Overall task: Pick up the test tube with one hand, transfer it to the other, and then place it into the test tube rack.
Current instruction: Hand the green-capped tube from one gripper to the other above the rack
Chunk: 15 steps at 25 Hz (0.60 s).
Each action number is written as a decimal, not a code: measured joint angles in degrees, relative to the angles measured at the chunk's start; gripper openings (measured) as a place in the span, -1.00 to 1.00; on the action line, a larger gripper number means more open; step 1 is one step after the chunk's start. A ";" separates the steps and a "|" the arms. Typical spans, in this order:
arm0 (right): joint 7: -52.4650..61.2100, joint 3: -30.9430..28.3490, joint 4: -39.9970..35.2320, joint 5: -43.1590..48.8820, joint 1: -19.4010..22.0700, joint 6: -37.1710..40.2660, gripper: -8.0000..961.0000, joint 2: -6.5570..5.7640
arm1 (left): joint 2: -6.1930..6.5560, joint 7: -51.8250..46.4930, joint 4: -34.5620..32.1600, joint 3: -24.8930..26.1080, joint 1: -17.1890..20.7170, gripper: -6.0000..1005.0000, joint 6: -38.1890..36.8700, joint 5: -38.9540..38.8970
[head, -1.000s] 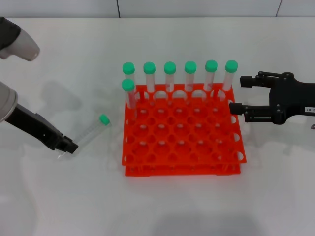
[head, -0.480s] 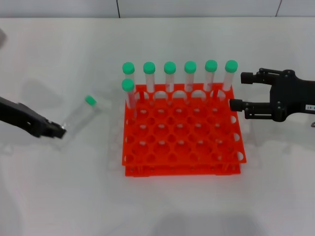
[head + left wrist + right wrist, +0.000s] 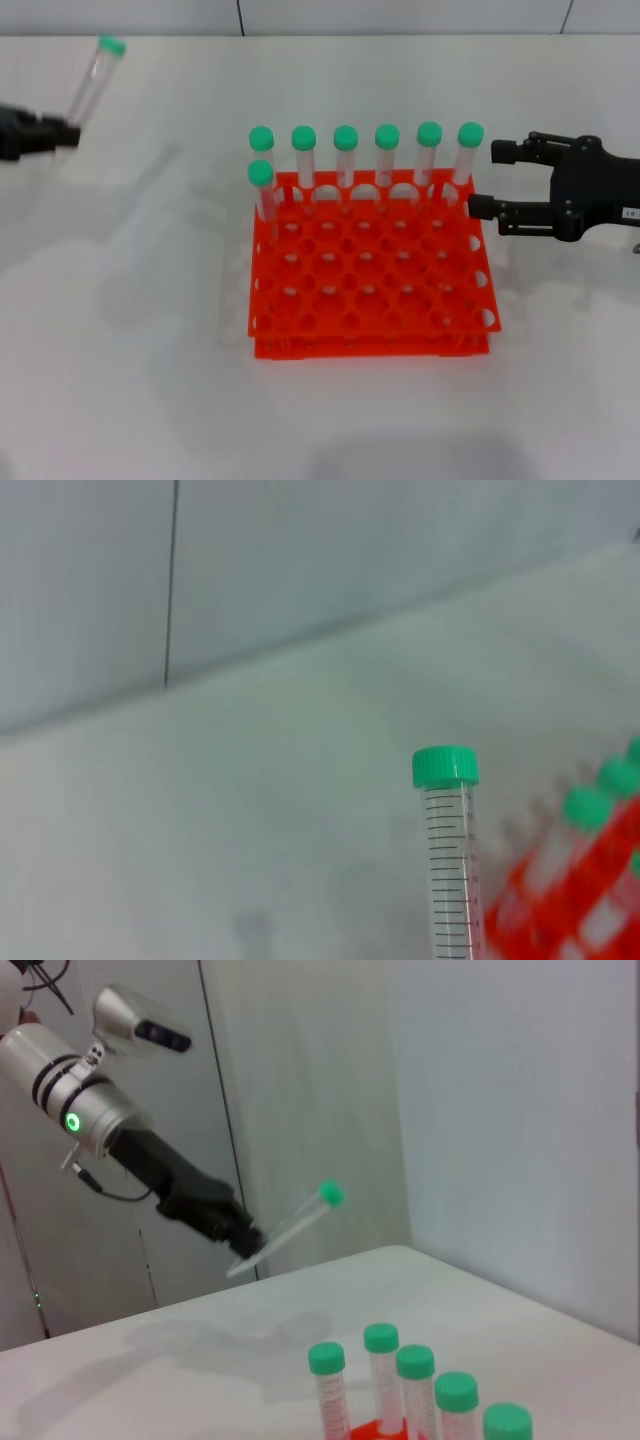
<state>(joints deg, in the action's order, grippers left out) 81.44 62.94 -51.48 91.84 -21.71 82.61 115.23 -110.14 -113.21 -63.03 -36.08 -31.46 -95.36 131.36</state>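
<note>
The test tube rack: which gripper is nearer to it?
Right. The right gripper hovers open beside the test tube rack, at its right edge; the left gripper holds the test tube far left.

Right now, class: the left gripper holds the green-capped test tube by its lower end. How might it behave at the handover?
The test tube looks stiff, so it should not bend. Gripped low by the left gripper, its tilted capped end may swing. Smooth clear plastic may slip in the right gripper.
</note>
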 joint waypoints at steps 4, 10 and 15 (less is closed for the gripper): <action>-0.26 -0.60 -0.10 -0.06 0.00 0.06 0.65 0.00 | -0.21 2.59 0.84 0.22 -1.16 -0.62 1.64 -4.10; -0.99 -0.62 -0.34 -0.78 -0.07 0.28 0.65 -0.01 | -1.07 7.37 8.59 -0.03 -7.55 -0.62 4.01 -6.27; -1.39 -1.09 -0.37 -1.34 0.00 0.43 0.65 -0.06 | -2.85 10.96 12.04 -0.09 -11.72 -0.62 5.78 -6.68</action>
<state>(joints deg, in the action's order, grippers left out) 80.05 61.85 -51.84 90.49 -21.71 83.03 115.17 -112.99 -102.25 -50.99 -36.17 -43.18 -89.59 124.68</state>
